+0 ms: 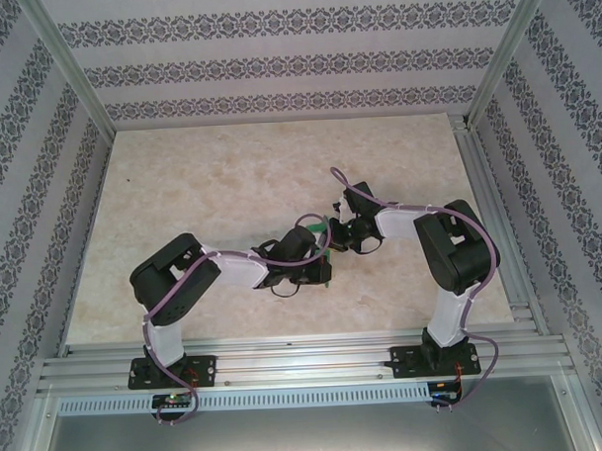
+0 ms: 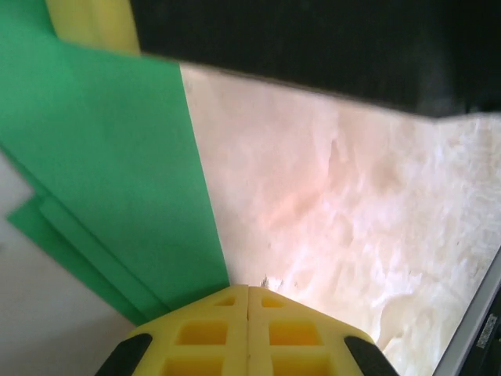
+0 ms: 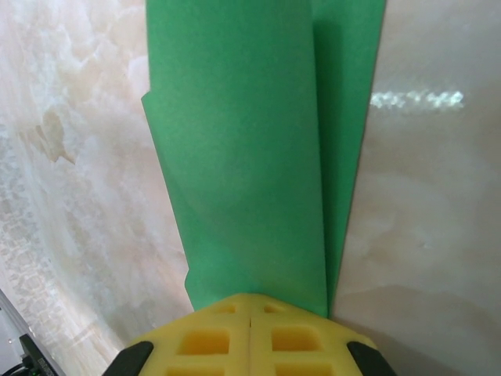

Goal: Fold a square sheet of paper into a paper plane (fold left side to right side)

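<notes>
Two hands meet at the centre of the table [image 1: 180,170], both on the square sheet of paper [image 3: 243,157], which shows there as a long, layered green strip. The right hand [image 3: 249,301] has its fingers together, tips on the strip's end at the bottom of its view, likely pinning it while the fold settles. The upper layer bows up, so the crease looks unpressed. The left hand [image 2: 248,291] is likewise closed, tips at the paper's edge, probably ready to run along it. Whether either hand pinches a layer, I cannot tell.
</notes>
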Tool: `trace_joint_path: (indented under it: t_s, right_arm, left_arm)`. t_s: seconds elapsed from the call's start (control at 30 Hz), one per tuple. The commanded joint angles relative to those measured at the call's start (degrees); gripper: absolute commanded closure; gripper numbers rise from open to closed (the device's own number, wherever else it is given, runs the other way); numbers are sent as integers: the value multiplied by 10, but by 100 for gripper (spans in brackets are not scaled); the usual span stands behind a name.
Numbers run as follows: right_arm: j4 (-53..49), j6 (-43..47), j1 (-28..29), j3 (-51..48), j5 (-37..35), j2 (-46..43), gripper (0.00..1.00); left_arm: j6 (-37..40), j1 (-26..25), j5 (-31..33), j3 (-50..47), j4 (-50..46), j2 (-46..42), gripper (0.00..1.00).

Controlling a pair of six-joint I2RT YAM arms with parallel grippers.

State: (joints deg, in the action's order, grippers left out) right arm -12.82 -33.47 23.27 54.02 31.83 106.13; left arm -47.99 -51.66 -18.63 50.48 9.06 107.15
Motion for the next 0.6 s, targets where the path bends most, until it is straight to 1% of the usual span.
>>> trace_joint_path:
  t_s: [0.0,0.07,0.2,0.37,0.43,0.5,0.57]
  right_arm:
    - [-4,8,-4,4,-95,38,95]
    - [-4,9,-4,5,-95,42,95]
    - [-4,8,-5,6,-95,45,95]
    - [-2,7,-3,10,-87,41,95]
    - [-1,7,-2,11,-85,36,95]
    - [-3,7,-2,12,-85,33,95]
    - [-4,9,-2,11,-86,30,95]
  left_arm:
    - [10,-54,-84,-36,-119,-7,92]
    - [6,-58,-86,-41,-114,-10,92]
    - [-16,-59,-96,-74,-70,-29,92]
    - [-19,-51,-78,-99,-79,-88,94]
    - [-18,-35,-67,-105,-82,-124,94]
    - [-13,-8,-66,-109,-85,-162,94]
    - [-5,33,-67,-114,-88,-197,95]
